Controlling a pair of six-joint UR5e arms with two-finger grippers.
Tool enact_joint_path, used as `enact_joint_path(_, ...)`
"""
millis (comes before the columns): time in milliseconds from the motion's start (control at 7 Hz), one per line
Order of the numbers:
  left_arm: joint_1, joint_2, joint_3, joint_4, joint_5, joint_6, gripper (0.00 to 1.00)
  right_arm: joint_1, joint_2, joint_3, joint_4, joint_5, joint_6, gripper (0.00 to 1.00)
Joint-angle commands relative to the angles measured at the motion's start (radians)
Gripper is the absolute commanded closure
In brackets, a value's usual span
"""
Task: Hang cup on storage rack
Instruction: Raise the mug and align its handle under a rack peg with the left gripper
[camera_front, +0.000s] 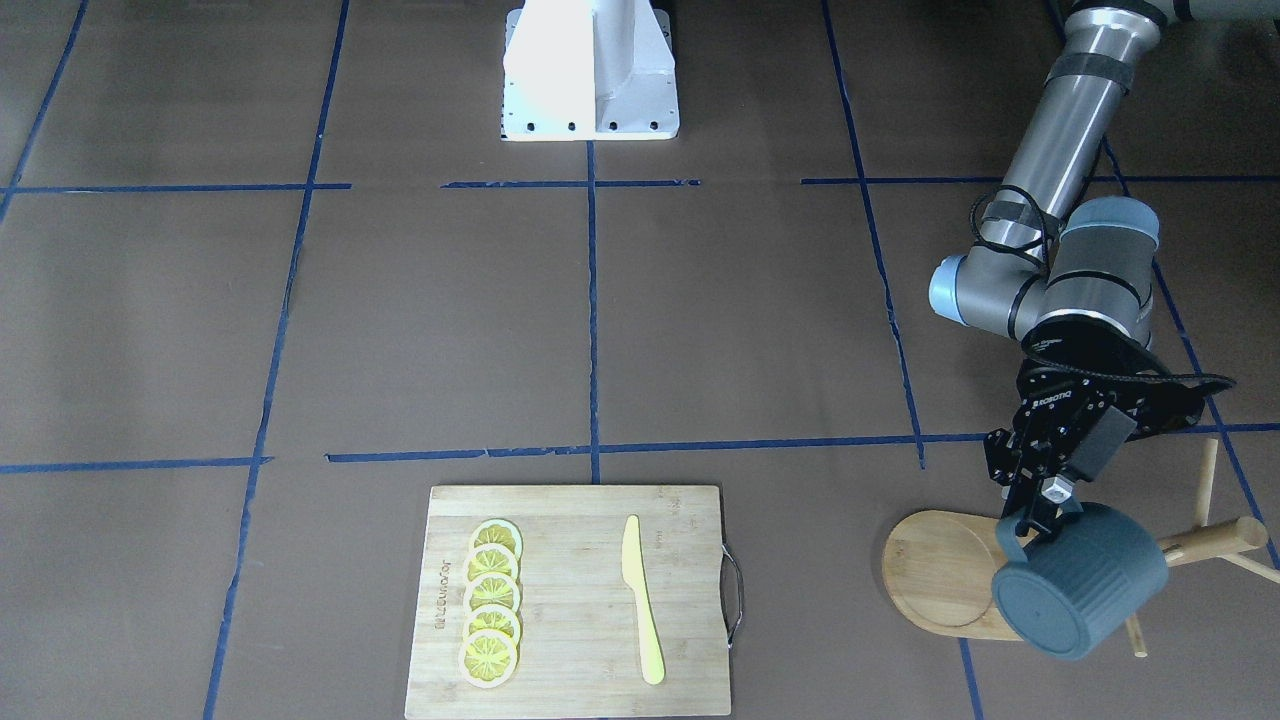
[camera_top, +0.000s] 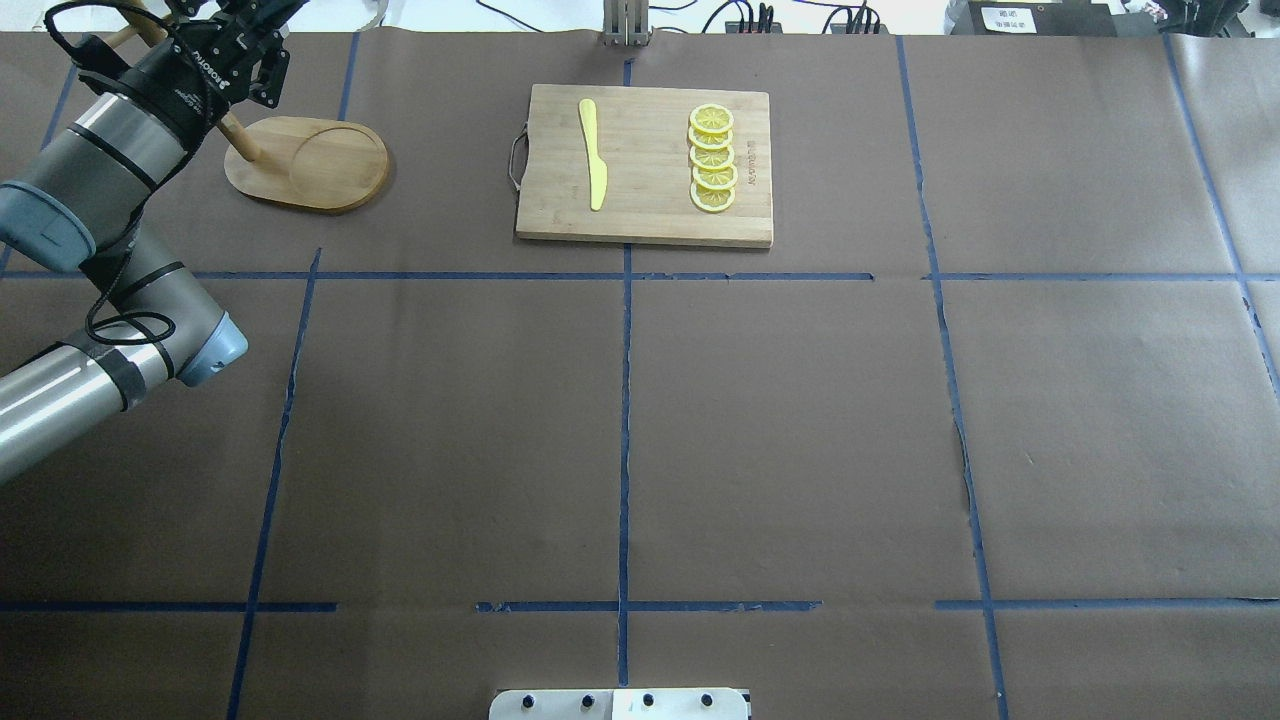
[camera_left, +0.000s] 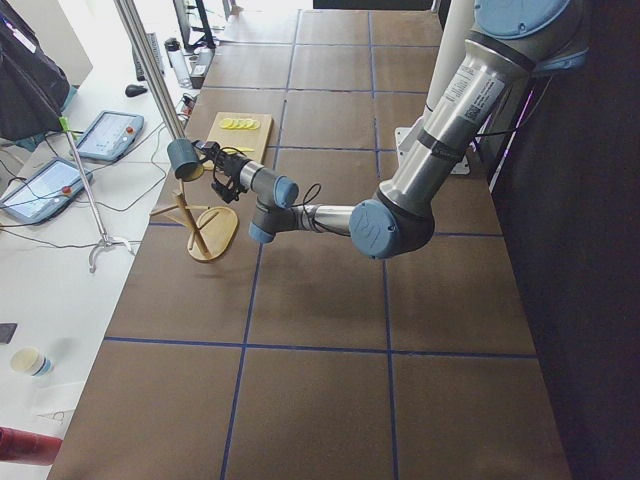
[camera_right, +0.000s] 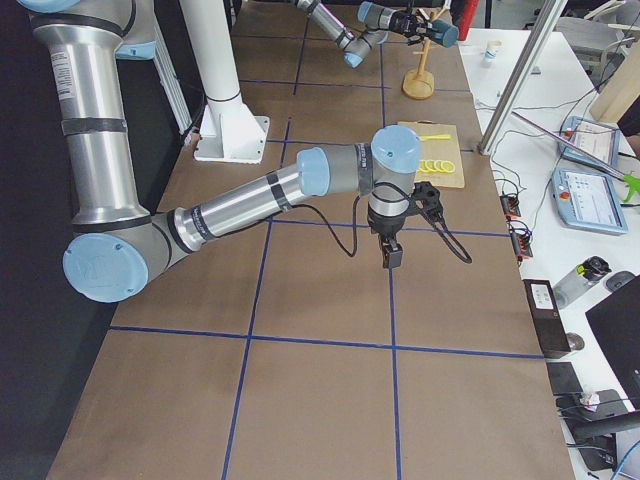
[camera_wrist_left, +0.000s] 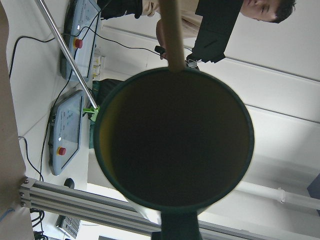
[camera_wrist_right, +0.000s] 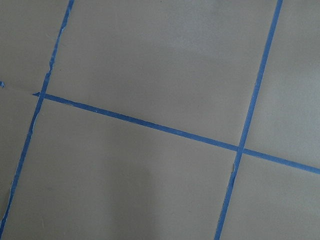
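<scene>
The cup (camera_front: 1090, 585) is held tight in the left claw (camera_front: 1036, 522), the storage rack (camera_front: 930, 570) is seen just beside that claw, and a cutting board (camera_front: 570, 600) is laid far off.

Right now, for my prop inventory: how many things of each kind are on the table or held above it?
cup: 1
storage rack: 1
cutting board: 1
knife: 1
lemon slices: 5
Total: 9
</scene>
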Motion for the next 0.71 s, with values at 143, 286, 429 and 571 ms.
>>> enact_joint_path(143, -0.013, 0.002, 0.014, 0.000, -0.003, 0.000, 1.00, 0.000, 0.000, 0.002, -0.001, 0.000, 0.000, 0.00)
enact_joint_path(286, -0.016, 0.005, 0.013, 0.000, -0.004, -0.005, 1.00, 0.000, 0.000, 0.000, -0.001, 0.000, 0.000, 0.00)
enact_joint_path(429, -0.018, 0.009, 0.013, -0.002, -0.004, -0.021, 1.00, 0.000, -0.001, 0.002, -0.001, 0.000, 0.000, 0.00)
enact_joint_path(571, -0.019, 0.011, 0.013, -0.002, -0.004, -0.032, 1.00, 0.000, 0.000, 0.002, -0.001, 0.000, 0.000, 0.00)
